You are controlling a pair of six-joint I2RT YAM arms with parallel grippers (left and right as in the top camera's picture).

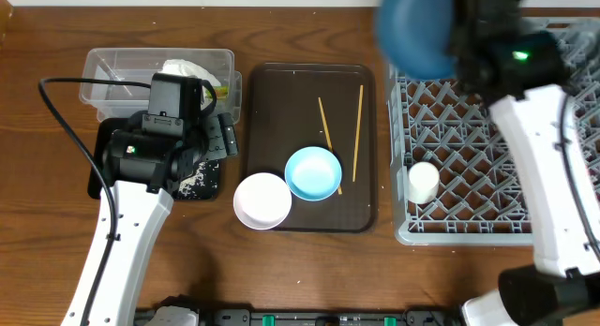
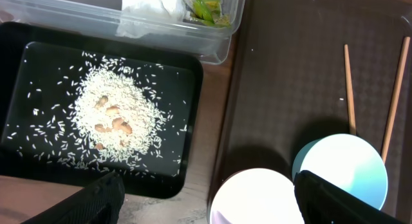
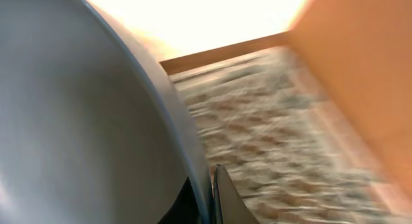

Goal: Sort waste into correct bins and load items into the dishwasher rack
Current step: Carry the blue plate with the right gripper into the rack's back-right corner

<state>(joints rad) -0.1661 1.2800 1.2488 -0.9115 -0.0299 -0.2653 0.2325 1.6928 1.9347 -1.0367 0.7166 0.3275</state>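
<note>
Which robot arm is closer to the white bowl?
Left. The left end effector hovers open beside the white bowl; the right end effector is far away over the dishwasher rack, gripping the dark blue dish.

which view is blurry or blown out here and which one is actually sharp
Right wrist: smeared by blur, the top washed out to white, the blue dish a soft grey curve on the left. Overhead: the table is sharp, but the blue dish held up high is out of focus. Left wrist: crisp, single grains of rice show on the black tray.
</note>
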